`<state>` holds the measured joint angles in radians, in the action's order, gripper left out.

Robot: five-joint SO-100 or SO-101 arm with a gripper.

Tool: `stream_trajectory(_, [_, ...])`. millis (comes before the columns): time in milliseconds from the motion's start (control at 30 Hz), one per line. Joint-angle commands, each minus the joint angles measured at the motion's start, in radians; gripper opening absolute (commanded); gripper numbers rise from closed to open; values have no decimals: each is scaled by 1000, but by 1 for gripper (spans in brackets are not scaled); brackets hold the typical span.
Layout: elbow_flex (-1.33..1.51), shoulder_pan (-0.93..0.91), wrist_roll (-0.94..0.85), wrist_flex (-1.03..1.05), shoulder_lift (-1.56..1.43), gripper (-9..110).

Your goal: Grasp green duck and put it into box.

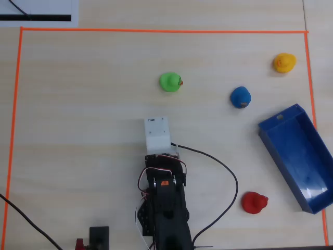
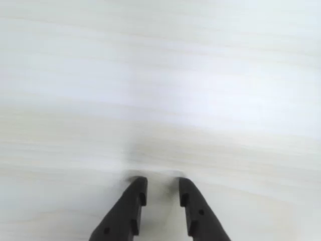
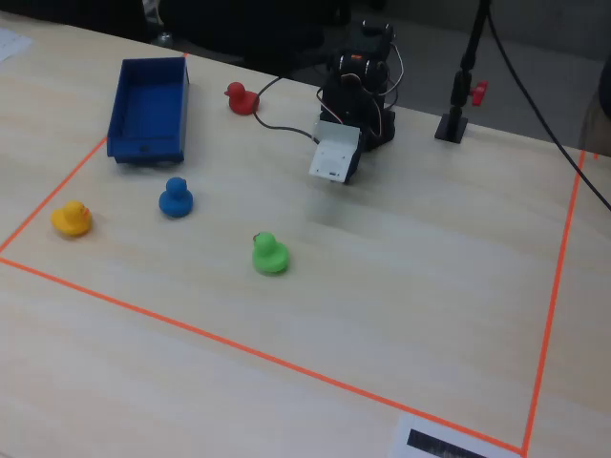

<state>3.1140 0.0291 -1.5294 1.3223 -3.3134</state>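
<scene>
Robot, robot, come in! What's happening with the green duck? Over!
Gripper empty, jaws slightly apart, over bare table. Green duck untouched, ahead of arm. Box empty, off to the right in overhead view. Path to duck clear.

Green duck upright, box apart.

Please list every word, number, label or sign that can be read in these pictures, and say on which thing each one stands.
None can be read.
White paper sheet at the table edge: a black bar is printed on it, with no legible letters.
The same sheet in the fixed view: a dark printed block, too blurred to read.
The green duck, the box and the gripper: no markings visible.
</scene>
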Motion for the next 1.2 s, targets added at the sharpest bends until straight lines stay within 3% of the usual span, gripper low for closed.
stream_trajectory(0, [-3,-8,-5,15,2,5])
stream_trajectory(1033, [-3,-20,-6,17,11,3])
stream_trajectory(1167, [-29,-110,-209,-204,183,1])
